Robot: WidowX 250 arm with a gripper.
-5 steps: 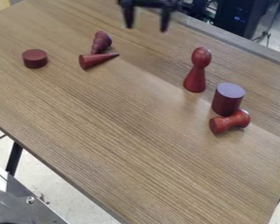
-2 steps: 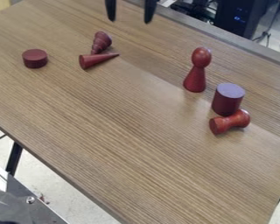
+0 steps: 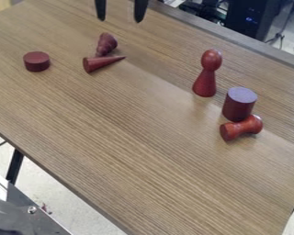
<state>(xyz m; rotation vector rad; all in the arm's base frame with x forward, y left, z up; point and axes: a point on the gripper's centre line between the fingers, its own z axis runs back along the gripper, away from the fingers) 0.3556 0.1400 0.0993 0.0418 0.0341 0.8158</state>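
In the camera view, you have your gripper at the top edge, left of centre, above the far part of the wooden table. Its jaws stand well apart, with nothing held between them. Nearest to them, a little lower in the view, you see the ridged cone lying on the tabletop, its narrow end pointing toward the smooth cone. The smooth cone lies on its side, tip to the right; you can't tell whether the two touch. To their left, you have a flat red disc.

Farther right, a round-headed peg stands upright. Nearer you, the purplish-red cylinder stands on end, and the waisted red piece lies on its side just by its foot.

The tabletop shows you straight grain and a grey strip along the far edge. Beyond it, you see a black box with small blue lights. At lower left, you have a dark table leg, pale floor and a metal plate with a screw.
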